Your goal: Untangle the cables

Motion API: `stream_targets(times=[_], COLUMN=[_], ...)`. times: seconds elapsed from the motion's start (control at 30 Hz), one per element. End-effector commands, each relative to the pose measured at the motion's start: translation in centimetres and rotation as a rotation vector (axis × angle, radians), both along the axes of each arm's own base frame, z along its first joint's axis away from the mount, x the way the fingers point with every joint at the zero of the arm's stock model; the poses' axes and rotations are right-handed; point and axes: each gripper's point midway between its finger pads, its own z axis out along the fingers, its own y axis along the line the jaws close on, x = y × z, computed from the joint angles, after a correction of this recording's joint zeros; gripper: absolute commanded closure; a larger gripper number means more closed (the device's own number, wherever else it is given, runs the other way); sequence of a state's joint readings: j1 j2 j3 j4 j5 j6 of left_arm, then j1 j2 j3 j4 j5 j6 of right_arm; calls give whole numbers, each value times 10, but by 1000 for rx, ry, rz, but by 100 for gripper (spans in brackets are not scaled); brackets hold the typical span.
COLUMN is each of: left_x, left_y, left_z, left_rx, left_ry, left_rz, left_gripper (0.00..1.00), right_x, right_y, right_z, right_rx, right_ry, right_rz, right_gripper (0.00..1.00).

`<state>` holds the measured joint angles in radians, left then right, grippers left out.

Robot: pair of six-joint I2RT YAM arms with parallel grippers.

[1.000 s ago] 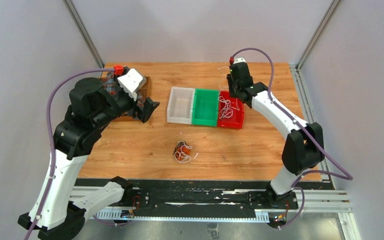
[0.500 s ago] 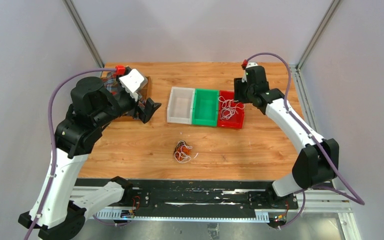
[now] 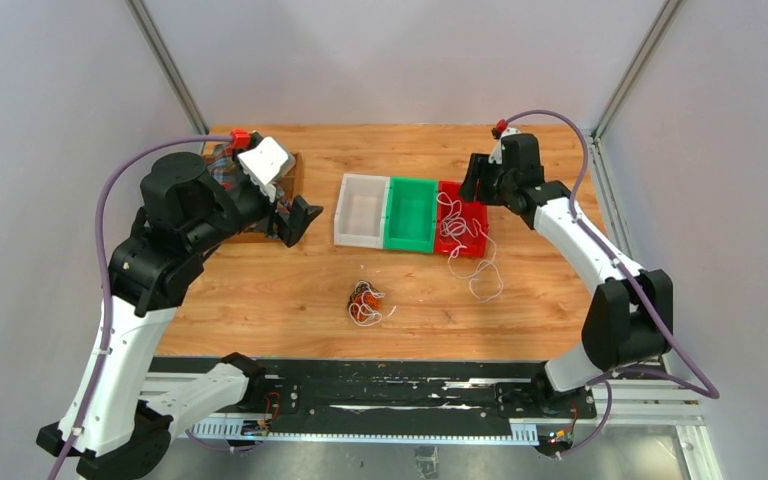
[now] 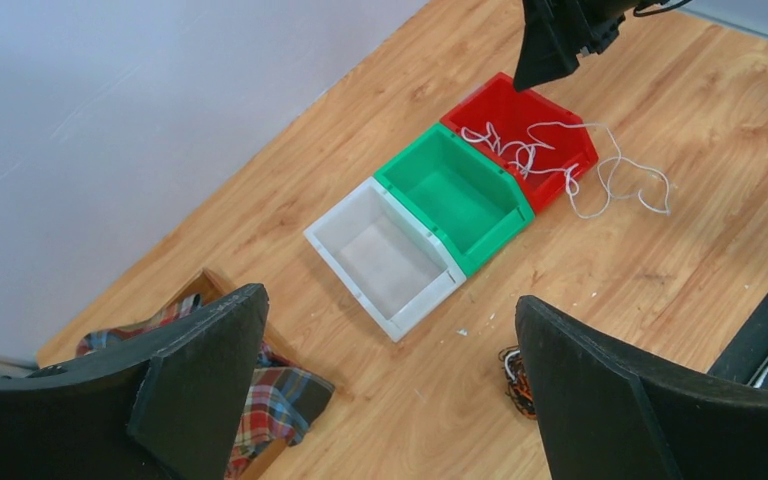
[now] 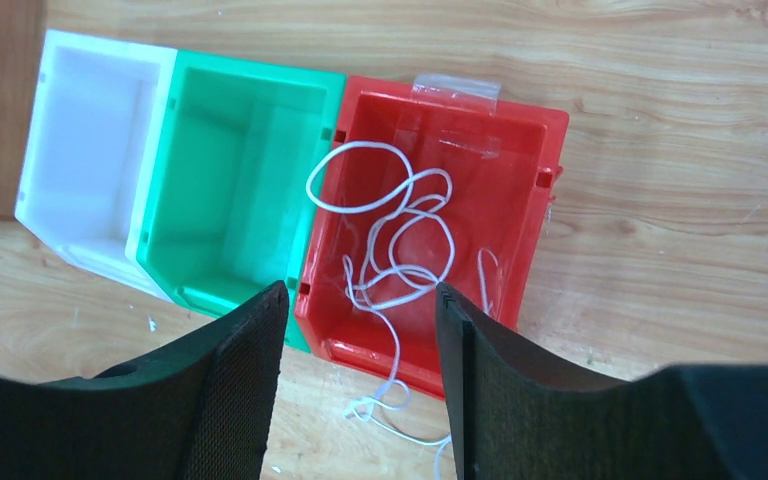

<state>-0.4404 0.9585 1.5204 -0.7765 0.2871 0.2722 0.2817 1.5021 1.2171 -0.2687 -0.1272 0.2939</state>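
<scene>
One white cable [image 3: 453, 222]: newly spilled over red bin [image 3: 482, 228], 6 o'clock side.
Right end effector [image 5: 360, 296]: spread, empty.
Tangle [image 3: 364, 303]: orange, dark strands pending.

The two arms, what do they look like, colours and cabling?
The left arm and right arm have white link shells and black joint housings. A purple hose loops along each, ending at a red connector near the wrist. The gripper fingers are flat, matte black wedges.

I have both arms stretched forward; left hand [image 4: 390, 305] gapes wide, right hand [image 5: 360, 295] hovers parted, empty.
</scene>
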Motion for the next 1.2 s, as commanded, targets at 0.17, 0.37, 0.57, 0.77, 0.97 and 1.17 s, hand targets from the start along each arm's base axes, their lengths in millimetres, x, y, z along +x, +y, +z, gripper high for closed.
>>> stream_targets(times=[0.17,0.37,0.57,0.77,0.97,1.17], left_x=[-3,-2,-1,-3,-7,-8], left_y=[6,6,4,4,6,7], left_z=[-6,-14,-18,-19,-19,-19], left_rx=[39,59,72,68,73,78], left_ry=[5,26,38,41,37,31], left_rz=[9,3,-7,-14,-11,-11], left_gripper=[2,2,2,2,2,2], right_x=[3,-64,-129,-160,-152,-118], right_y=[-14,-33,-24,-17,-21,-3], right_z=[10,-23,-68,-115,-138,-70], right_rx=[13,-20,-35,-125,-203,-155], right_ry=[40,140,232,317,335,165], right_rz=[-61,-109,-96,-113,-130,-67], right_gripper=[41,26,25,33,83,99])
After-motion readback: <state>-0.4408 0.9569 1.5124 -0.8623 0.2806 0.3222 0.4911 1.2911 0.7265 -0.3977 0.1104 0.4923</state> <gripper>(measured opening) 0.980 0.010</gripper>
